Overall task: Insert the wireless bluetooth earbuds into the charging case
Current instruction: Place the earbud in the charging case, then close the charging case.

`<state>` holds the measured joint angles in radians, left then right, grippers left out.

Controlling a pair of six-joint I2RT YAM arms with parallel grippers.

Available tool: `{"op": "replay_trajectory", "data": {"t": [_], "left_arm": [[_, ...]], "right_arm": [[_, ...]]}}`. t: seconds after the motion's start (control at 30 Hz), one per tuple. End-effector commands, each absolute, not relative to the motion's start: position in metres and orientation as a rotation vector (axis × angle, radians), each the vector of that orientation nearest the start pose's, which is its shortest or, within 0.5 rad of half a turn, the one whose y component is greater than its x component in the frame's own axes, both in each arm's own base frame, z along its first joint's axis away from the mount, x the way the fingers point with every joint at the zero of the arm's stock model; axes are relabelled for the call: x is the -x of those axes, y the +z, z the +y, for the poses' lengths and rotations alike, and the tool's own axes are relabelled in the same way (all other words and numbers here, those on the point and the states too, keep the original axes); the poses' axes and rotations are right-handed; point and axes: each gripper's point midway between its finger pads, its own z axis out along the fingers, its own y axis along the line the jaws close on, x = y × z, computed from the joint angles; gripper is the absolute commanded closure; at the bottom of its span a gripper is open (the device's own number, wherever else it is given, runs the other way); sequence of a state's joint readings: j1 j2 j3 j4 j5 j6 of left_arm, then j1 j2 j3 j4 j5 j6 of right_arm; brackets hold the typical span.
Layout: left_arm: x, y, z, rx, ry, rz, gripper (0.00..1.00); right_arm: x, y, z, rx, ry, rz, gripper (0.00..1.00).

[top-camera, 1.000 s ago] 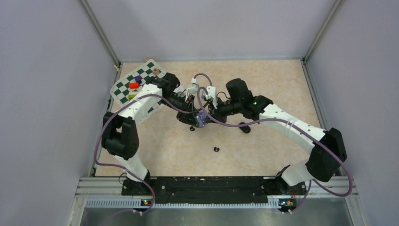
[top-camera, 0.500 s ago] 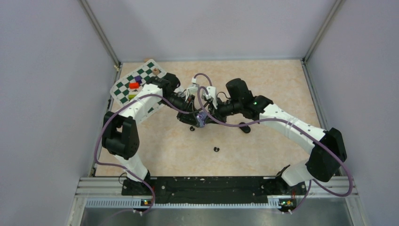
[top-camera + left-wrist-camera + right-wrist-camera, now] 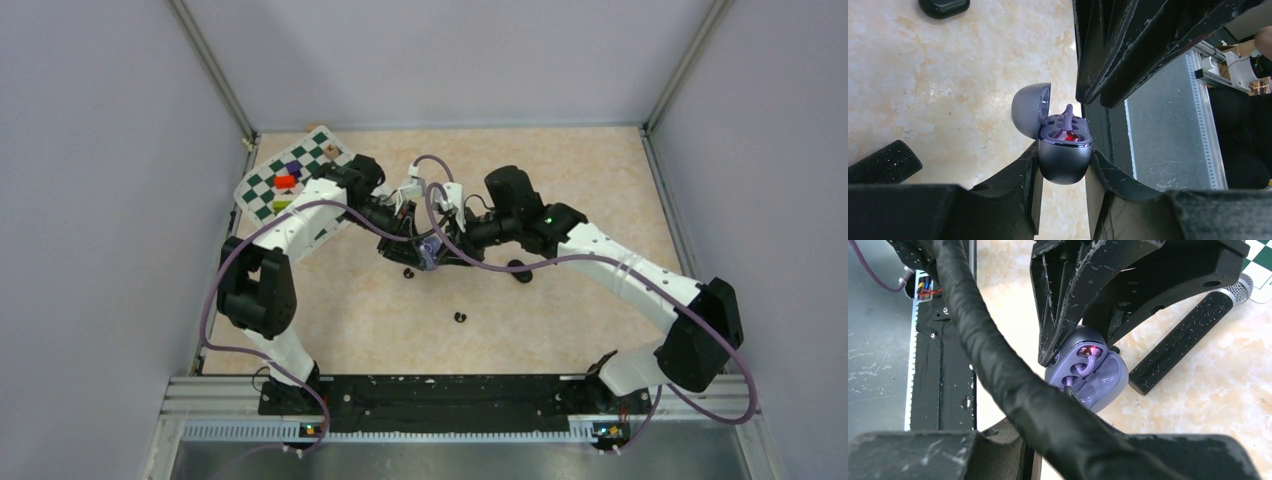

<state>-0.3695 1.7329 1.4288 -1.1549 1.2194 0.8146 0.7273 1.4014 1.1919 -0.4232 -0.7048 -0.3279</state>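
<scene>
My left gripper [image 3: 1064, 154] is shut on the base of an open pale purple charging case [image 3: 1063, 167], lid [image 3: 1029, 114] swung left, held well above the table [image 3: 430, 252]. One pale purple earbud [image 3: 1088, 360] sits in a well beside a red light. My right gripper [image 3: 1082, 100] reaches into the case from above, its jaws slightly open by the stem of a second pale purple earbud [image 3: 1069, 381] at the other well; a cable hides most of the fingers in the right wrist view. Two black earbuds [image 3: 408, 272] [image 3: 460, 318] lie on the table.
A shut black case [image 3: 520, 268] lies right of the grippers and also shows in the left wrist view [image 3: 943, 6]. A black microphone [image 3: 1180, 347] with a silver head lies beside the purple case. A checkerboard [image 3: 290, 180] with coloured blocks sits back left.
My right arm has shifted slightly, its elbow moving right and the gripper edging away from the purple case. The left arm and the case have not moved.
</scene>
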Motion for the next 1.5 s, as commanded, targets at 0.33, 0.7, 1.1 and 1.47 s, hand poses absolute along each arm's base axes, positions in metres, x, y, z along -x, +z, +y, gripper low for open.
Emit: {"op": "replay_trajectory", "data": {"t": [0.33, 0.7, 1.1, 1.47], "left_arm": [[-0.227, 0.205, -0.259, -1.394, -1.57, 1.784, 1.0], [-0.226, 0.209, -0.256, -1.392, -1.56, 1.768, 1.0], [-0.226, 0.21, -0.255, -1.391, -1.555, 1.766, 1.0], [-0.225, 0.211, -0.255, -1.397, -1.547, 1.756, 1.0]], "right_arm": [[-0.213, 0.285, 0.305, 1.428, 0.969, 1.484, 0.74], [-0.208, 0.312, 0.29, 1.41, 0.95, 1.433, 0.72], [-0.222, 0.332, 0.264, 1.334, 0.856, 1.421, 0.69], [-0.258, 0.34, 0.236, 1.157, 0.758, 1.472, 0.68]]}}
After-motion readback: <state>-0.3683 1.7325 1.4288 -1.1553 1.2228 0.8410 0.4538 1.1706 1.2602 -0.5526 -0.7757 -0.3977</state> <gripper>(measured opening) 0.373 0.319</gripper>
